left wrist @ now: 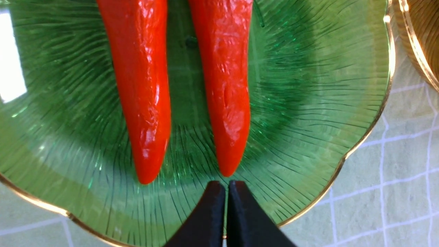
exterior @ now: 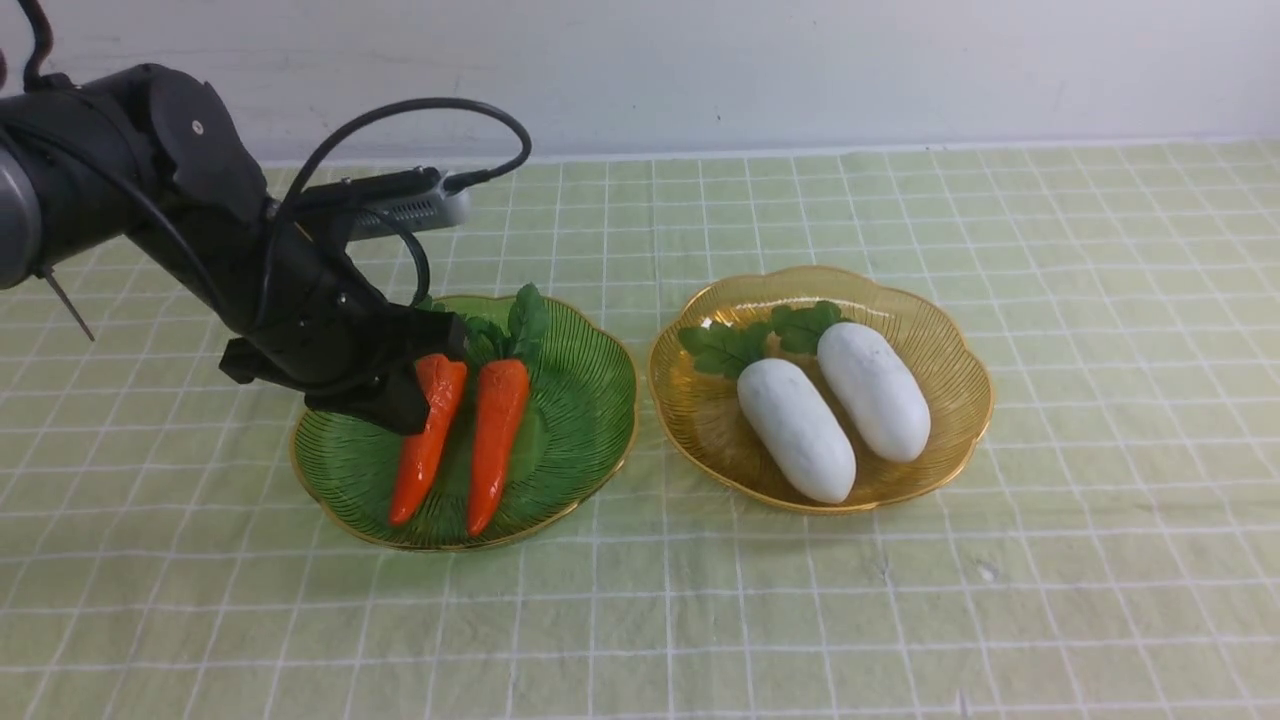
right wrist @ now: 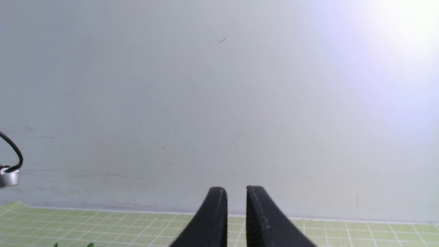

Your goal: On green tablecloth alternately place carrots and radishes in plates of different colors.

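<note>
Black plastic, the left gripper (exterior: 415,405) slants down over the left side of the deep green plate (exterior: 585,420), fingertips (left wrist: 212,206) pressed together on nothing (the wrist view shows them just short of the carrot tips). Two glossy orange carrots (exterior: 497,440) lie side by side in that ribbed, scalloped, gold-rimmed dish. Just beside it, the amber plate (exterior: 945,345) holds two matte white, blunt radishes (exterior: 797,428). Both plates rest on the slightly wrinkled, white-gridded green tablecloth (exterior: 900,620). The right gripper (right wrist: 236,195) faces a pale wall (right wrist: 219,103), jaws a narrow slit apart, empty.
</note>
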Controlling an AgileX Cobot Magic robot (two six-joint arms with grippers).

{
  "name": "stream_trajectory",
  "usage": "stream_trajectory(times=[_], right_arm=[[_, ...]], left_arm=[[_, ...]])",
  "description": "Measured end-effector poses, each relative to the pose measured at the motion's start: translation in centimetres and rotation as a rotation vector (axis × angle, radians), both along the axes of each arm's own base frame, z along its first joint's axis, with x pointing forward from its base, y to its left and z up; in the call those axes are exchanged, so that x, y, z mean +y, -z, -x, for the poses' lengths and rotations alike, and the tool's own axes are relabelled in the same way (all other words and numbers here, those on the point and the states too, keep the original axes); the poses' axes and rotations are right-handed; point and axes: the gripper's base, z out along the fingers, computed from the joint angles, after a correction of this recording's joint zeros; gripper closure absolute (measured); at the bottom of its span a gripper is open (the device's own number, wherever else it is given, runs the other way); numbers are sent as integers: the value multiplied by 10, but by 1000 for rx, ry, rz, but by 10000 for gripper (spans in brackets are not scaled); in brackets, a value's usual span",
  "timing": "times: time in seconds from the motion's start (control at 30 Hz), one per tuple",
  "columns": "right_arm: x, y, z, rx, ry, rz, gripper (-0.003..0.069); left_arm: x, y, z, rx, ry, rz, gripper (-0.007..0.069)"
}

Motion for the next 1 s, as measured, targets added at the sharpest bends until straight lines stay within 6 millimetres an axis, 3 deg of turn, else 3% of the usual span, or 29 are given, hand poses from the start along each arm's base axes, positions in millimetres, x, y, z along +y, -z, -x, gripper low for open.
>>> stream_trajectory(times=[0.17, 0.3, 0.5, 0.63, 0.77, 1.0], right_arm=[[0, 1, 0, -1, 1, 0, 583], [-1, 15, 3, 13, -2, 3, 583], [-2, 67, 8, 164, 22, 67, 583], [-3, 86, 7, 265, 50, 113, 583], [-3, 97, 8, 373, 63, 161, 583], [-3, 101, 9, 431, 57, 181, 583]], left_arm=[[0, 6, -2, 17, 0, -2, 632], [0, 8, -2, 25, 2, -3, 632], [-4, 7, -2, 36, -14, 43, 632], [-6, 5, 1, 65, -14, 71, 632], [-7, -12, 12, 62, -6, 101, 632], [-4, -81, 55, -60, 36, 134, 632]])
